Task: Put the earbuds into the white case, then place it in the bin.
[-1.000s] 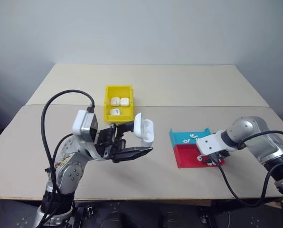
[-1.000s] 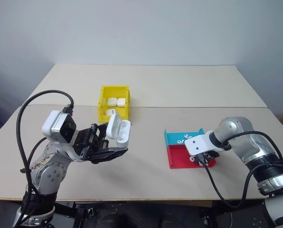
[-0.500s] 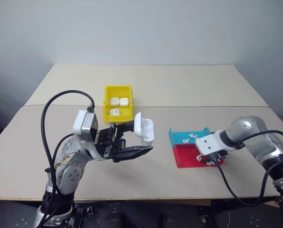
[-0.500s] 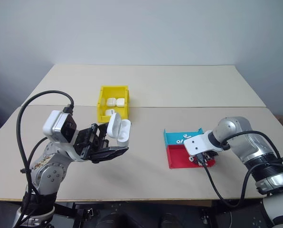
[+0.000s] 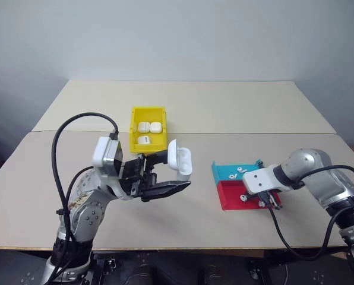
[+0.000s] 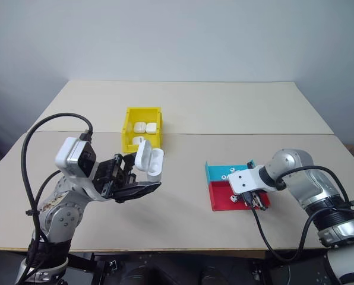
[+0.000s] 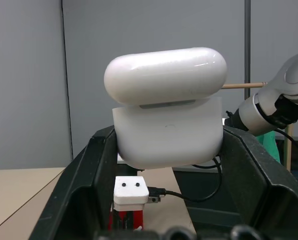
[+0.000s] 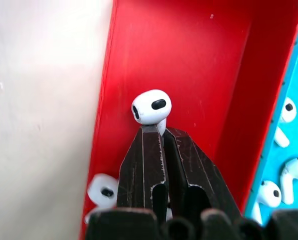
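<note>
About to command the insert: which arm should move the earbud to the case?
Right. Its gripper is shut on an earbud over the red tray. The left gripper holds the white case, lid open, so it should probably just hold steady.

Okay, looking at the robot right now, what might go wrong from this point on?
The right gripper pinches a tiny glossy white earbud only by its stem, over the red plastic tray; that thin hold may slip on lifting. The left gripper holds the glossy white pebble-shaped case raised, lid open; the smooth shell might shift while the earbud goes in. Another earbud lies close by the fingers and may get knocked.
</note>
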### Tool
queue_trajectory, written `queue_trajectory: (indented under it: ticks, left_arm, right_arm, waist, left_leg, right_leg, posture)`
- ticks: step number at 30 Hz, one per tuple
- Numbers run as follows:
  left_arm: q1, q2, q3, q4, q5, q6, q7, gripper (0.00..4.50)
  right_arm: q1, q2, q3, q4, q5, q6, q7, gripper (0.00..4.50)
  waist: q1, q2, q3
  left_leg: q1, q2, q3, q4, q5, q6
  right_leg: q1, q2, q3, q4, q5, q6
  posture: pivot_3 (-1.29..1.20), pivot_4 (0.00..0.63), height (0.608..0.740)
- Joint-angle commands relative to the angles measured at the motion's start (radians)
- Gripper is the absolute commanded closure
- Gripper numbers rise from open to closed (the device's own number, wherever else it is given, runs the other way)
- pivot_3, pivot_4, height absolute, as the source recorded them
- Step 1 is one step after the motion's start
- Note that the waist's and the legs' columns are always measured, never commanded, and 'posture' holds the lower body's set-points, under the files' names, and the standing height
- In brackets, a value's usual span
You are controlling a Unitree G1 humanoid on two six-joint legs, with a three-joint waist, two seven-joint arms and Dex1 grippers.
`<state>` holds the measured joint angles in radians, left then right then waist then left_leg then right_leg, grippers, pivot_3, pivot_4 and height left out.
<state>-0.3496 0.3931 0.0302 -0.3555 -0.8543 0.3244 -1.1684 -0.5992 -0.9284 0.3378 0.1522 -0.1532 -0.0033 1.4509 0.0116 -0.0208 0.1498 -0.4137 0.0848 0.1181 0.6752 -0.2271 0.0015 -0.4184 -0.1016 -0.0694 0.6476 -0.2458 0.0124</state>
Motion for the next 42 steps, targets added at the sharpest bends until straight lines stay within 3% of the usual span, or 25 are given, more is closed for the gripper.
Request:
queue_trajectory:
  ticks: [1, 7, 11, 15, 19, 29, 42]
  left_arm:
    - [-0.025, -0.002, 0.015, -0.002, 0.016, -0.034, 0.010, 1.74]
    - [-0.078, -0.020, 0.018, 0.035, 0.028, -0.055, 0.016, 1.74]
    - [-0.118, -0.027, 0.007, 0.069, 0.027, -0.059, -0.007, 1.74]
    - [-0.138, -0.033, 0.000, 0.101, 0.024, -0.053, -0.033, 1.74]
    - [-0.155, -0.044, -0.010, 0.122, 0.029, -0.055, -0.048, 1.74]
    - [-0.181, -0.064, -0.022, 0.159, 0.034, -0.052, -0.076, 1.74]
    - [-0.198, -0.064, -0.016, 0.170, 0.039, -0.048, -0.096, 1.74]
  right_arm:
    - [0.028, -0.009, -0.114, -0.118, 0.111, 0.158, -0.021, 4.47]
    - [0.103, 0.066, -0.427, -0.345, 0.507, 0.504, -0.110, 4.47]
    - [0.105, 0.196, -0.631, -0.475, 0.825, 0.698, -0.277, 4.47]
    - [0.053, 0.285, -0.710, -0.561, 1.049, 0.799, -0.456, 4.47]
    - [0.048, 0.331, -0.706, -0.657, 1.191, 0.828, -0.598, 4.47]
    - [0.045, 0.416, -0.559, -0.772, 1.261, 0.793, -0.799, 4.47]
    - [0.055, 0.386, -0.484, -0.743, 1.187, 0.747, -0.784, 4.47]
  waist:
    - [0.000, 0.000, 0.000]
    - [0.002, 0.000, 0.000]
    - [0.002, 0.000, 0.000]
    - [-0.001, 0.000, 0.000]
    - [0.000, 0.000, 0.000]
    - [-0.001, 0.000, 0.000]
    - [0.000, 0.000, 0.000]
  left_leg:
    - [0.000, 0.000, 0.000, 0.000, 0.000, 0.000]
    - [-0.001, 0.000, -0.001, 0.000, -0.001, 0.002]
    - [-0.001, 0.000, -0.002, 0.000, -0.002, 0.003]
    - [-0.001, 0.000, -0.002, 0.000, -0.002, 0.003]
    - [-0.001, 0.000, -0.002, -0.001, -0.002, 0.004]
    - [-0.001, 0.000, -0.002, -0.001, -0.002, 0.004]
    - [-0.002, 0.000, -0.002, -0.001, -0.002, 0.004]
  right_leg:
    - [0.000, 0.000, 0.000, 0.000, 0.000, 0.000]
    - [0.000, 0.000, 0.000, 0.000, 0.000, 0.000]
    - [0.001, 0.000, -0.001, -0.001, 0.000, 0.000]
    - [0.000, 0.000, -0.001, 0.000, 0.000, 0.000]
    - [0.000, 0.000, -0.001, -0.001, 0.000, 0.000]
    - [0.000, 0.000, -0.001, 0.000, 0.000, 0.000]
    - [-0.001, 0.000, -0.001, 0.000, 0.000, 0.000]
  posture:
    - [0.00, 0.150, 0.740]
    - [0.00, 0.150, 0.740]
    - [0.00, 0.150, 0.740]
    - [0.00, 0.150, 0.740]
    - [0.00, 0.150, 0.740]
    - [0.00, 0.150, 0.740]
    - [0.00, 0.150, 0.740]
